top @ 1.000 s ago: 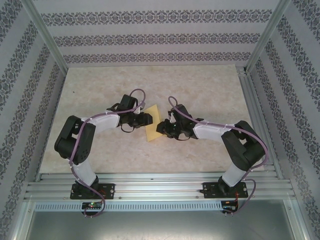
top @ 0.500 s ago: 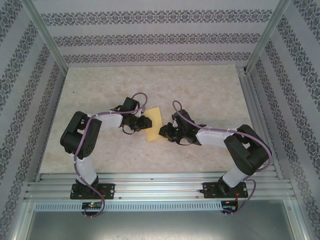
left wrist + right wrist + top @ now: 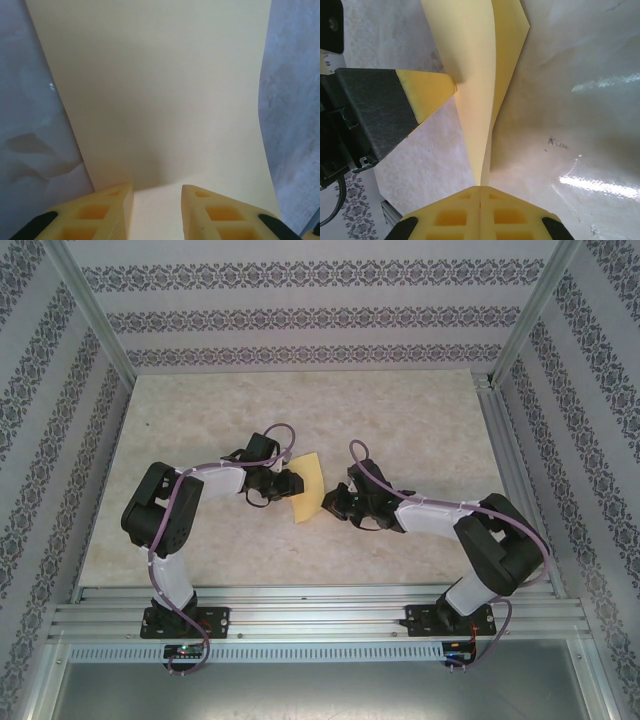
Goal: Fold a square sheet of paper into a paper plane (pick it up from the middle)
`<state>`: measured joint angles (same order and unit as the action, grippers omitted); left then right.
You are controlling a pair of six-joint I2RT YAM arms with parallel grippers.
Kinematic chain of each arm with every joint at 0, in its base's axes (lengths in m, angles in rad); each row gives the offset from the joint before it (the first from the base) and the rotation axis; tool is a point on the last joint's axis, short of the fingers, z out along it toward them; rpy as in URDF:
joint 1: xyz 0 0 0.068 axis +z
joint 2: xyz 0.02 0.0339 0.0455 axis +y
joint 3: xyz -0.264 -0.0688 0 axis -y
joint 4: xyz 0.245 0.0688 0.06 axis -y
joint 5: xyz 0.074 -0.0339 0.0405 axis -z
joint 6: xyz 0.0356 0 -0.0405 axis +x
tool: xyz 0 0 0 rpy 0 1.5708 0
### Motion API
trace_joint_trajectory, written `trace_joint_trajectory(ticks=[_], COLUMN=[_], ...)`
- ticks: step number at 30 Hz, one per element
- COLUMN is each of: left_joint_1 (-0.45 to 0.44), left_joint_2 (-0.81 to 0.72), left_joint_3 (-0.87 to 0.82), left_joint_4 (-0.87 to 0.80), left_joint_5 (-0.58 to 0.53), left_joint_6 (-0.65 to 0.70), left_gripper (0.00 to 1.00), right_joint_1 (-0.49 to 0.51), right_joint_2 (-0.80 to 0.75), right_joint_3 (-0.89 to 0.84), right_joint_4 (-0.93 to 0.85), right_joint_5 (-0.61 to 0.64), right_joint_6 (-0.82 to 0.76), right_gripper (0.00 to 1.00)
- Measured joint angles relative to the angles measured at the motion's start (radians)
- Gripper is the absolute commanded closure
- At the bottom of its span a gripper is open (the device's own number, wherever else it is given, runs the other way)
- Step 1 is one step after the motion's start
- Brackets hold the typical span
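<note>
The square sheet of paper [image 3: 308,490] is held bent near the middle of the table [image 3: 420,420]. The right gripper [image 3: 480,190] is pinching its edge, claw pressed together. The left gripper [image 3: 157,192] is showing a spread claw, one fingertip [image 3: 427,90] touching the sheet.

The worktop [image 3: 400,410] is a pale, marbled beige slab that looks matt from above. Close up in the right wrist view it carries bright streaks of reflected light [image 3: 600,185] and a small dark scuff [image 3: 557,143], possibly a pen mark. White wallpaper with bands of dark floral pattern covers the back wall [image 3: 300,315], the left wall [image 3: 40,440] and the right wall [image 3: 600,440]. Aluminium posts [image 3: 90,310] rise at the far corners. Ribbed aluminium rails [image 3: 320,615] run along the near edge, with a plain grey panel [image 3: 320,690] below them.
</note>
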<state>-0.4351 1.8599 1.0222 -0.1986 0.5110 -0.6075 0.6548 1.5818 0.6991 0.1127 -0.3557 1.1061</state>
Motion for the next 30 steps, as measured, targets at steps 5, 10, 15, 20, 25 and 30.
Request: trace_joint_trajectory(ticks=[5,10,15,20,25,30], left_joint_1=[0.0,0.0,0.0,0.001,0.007,0.01], left_joint_2=[-0.002,-0.047,-0.05,-0.005,0.002,0.022], left_joint_3=[0.003,0.022,0.088,0.147,0.16,0.194], left_joint_4=[-0.004,-0.037,-0.058,-0.083,-0.116,-0.117], left_joint_5=[-0.004,-0.061,-0.129,-0.204,-0.226,-0.216], left_joint_6=[0.0,0.016,0.047,0.079,0.109,0.129], left_gripper=[0.61,0.59,0.64,0.63,0.6,0.62], right_joint_1=[0.013,0.018,0.018,0.018,0.018,0.018], right_joint_2=[0.062,0.113,0.146,0.15,0.149,0.114], right_joint_3=[0.068,0.126,0.152,0.179,0.187,0.179], right_joint_4=[-0.032,-0.08,-0.111,-0.143,-0.18,-0.228], right_joint_5=[0.015,0.038,0.05,0.061,0.076,0.075], right_joint_6=[0.0,0.0,0.0,-0.004,-0.013,-0.035], right_gripper=[0.97,0.97,0.96,0.96,0.96,0.96])
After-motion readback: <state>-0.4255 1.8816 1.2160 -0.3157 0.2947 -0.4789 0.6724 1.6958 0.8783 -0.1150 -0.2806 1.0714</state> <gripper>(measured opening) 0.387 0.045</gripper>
